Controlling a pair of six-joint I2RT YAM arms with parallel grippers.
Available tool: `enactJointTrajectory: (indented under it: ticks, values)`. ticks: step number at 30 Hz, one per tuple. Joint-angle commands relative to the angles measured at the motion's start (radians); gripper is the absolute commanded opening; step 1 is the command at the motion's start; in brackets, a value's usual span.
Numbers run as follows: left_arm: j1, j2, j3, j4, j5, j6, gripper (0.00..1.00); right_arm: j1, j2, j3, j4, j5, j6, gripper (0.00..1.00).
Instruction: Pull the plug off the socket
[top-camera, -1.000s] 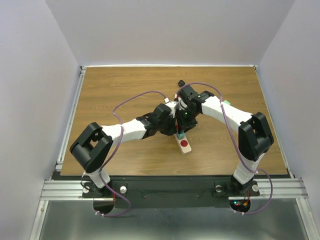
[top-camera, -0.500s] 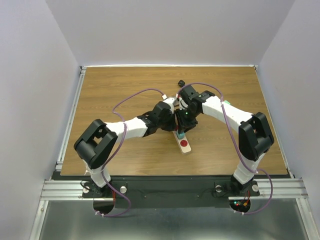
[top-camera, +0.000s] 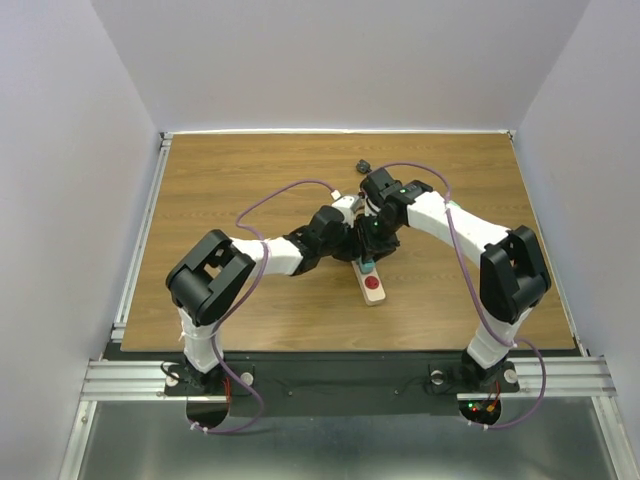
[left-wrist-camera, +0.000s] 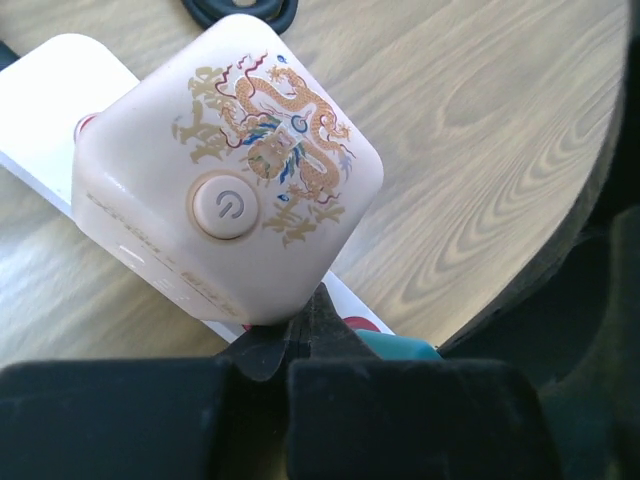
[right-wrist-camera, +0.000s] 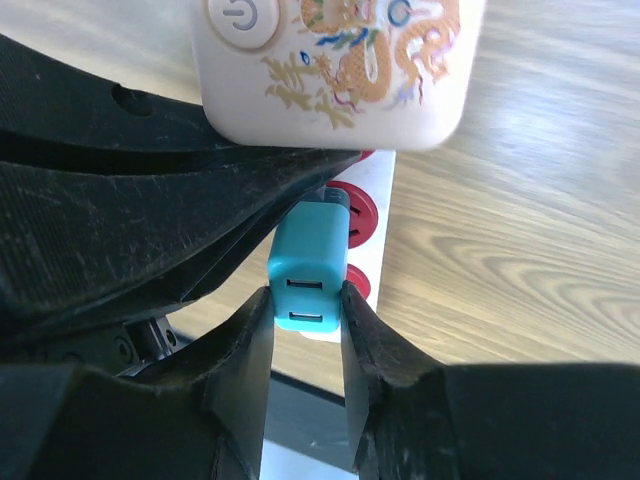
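**Plug grasped; pull judged not yet completed**

Progress: the grasp is judged done and the extraction left to do. The far end of the plug is seen right at a red outlet, and whether the prongs are seated cannot be told.

The right claw (right-wrist-camera: 305, 300) is partly closed and clamped on the teal plug (right-wrist-camera: 308, 262), one finger on each side face. The left claw (left-wrist-camera: 300, 335) is fully closed and holds nothing. Its tip is set against the socket (top-camera: 372, 290) at the foot of a beige cube (left-wrist-camera: 230, 170) with a dragon print and a power button. This is judged to be a bracing press.

The cube sits on the socket just beyond the plug. The socket lies flat near the middle of the table (top-camera: 230, 180), between the two arms.
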Motion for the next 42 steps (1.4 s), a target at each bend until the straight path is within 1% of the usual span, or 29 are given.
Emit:
enactJointTrajectory:
  ticks: [1, 4, 6, 9, 12, 14, 15, 16, 17, 18, 21, 22, 24, 27, 30, 31, 34, 39, 40, 41, 42]
  values:
    - [-0.033, 0.183, -0.047, -0.016, -0.016, -0.008, 0.00, 0.092, -0.091, 0.070, 0.067, 0.049, -0.045, 0.00]
    - [-0.036, 0.203, -0.094, 0.027, -0.009, -0.028, 0.00, 0.103, -0.122, 0.064, 0.085, 0.128, -0.020, 0.01]
    - [-0.038, 0.209, -0.116, 0.041, -0.003, -0.039, 0.00, 0.105, -0.156, 0.036, 0.115, 0.149, -0.005, 0.01]
    - [-0.038, 0.225, -0.130, 0.057, 0.007, -0.043, 0.00, 0.108, -0.179, -0.047, 0.194, 0.150, 0.029, 0.00]
    - [-0.038, 0.229, -0.124, 0.061, 0.014, -0.043, 0.00, 0.108, -0.171, -0.132, 0.233, 0.153, 0.044, 0.01]
    - [-0.039, 0.228, -0.118, 0.059, 0.019, -0.039, 0.00, 0.111, -0.173, -0.177, 0.279, 0.168, 0.063, 0.21]
    - [-0.038, 0.226, -0.109, 0.056, 0.019, -0.039, 0.00, 0.112, -0.179, -0.217, 0.312, 0.184, 0.075, 0.41]
    - [-0.038, 0.225, -0.106, 0.050, 0.020, -0.036, 0.00, 0.112, -0.192, -0.232, 0.326, 0.191, 0.079, 0.48]
    - [-0.038, 0.225, -0.101, 0.045, 0.020, -0.032, 0.00, 0.111, -0.202, -0.246, 0.339, 0.199, 0.086, 0.53]
    - [-0.039, 0.222, -0.094, 0.042, 0.020, -0.031, 0.00, 0.112, -0.208, -0.271, 0.349, 0.213, 0.092, 0.60]
    - [-0.038, 0.220, -0.088, 0.030, 0.019, -0.023, 0.00, 0.111, -0.214, -0.285, 0.374, 0.213, 0.087, 0.66]
    - [-0.038, 0.219, -0.084, 0.025, 0.020, -0.022, 0.00, 0.111, -0.211, -0.286, 0.377, 0.213, 0.086, 0.66]
    - [-0.038, 0.219, -0.081, 0.021, 0.016, -0.022, 0.00, 0.111, -0.199, -0.289, 0.380, 0.240, 0.087, 0.66]
    - [-0.038, 0.219, -0.080, 0.016, 0.014, -0.022, 0.00, 0.112, -0.186, -0.289, 0.389, 0.264, 0.084, 0.62]
    - [-0.038, 0.219, -0.083, 0.013, 0.014, -0.020, 0.00, 0.112, -0.179, -0.292, 0.409, 0.277, 0.086, 0.49]
    - [-0.038, 0.220, -0.086, 0.010, 0.014, -0.017, 0.00, 0.112, -0.177, -0.291, 0.420, 0.282, 0.086, 0.39]
    - [-0.039, 0.223, -0.097, 0.005, 0.014, -0.013, 0.00, 0.112, -0.177, -0.283, 0.431, 0.322, 0.087, 0.28]
    - [-0.039, 0.237, -0.110, 0.007, 0.016, -0.008, 0.00, 0.109, -0.144, -0.257, 0.434, 0.320, 0.079, 0.28]
    - [-0.041, 0.245, -0.109, 0.007, 0.017, -0.009, 0.00, 0.111, -0.139, -0.249, 0.437, 0.314, 0.082, 0.23]
    - [-0.044, 0.249, -0.109, 0.005, 0.017, -0.008, 0.00, 0.111, -0.136, -0.245, 0.437, 0.313, 0.087, 0.15]
    - [-0.047, 0.254, -0.112, 0.007, 0.016, -0.006, 0.00, 0.111, -0.139, -0.240, 0.438, 0.316, 0.090, 0.05]
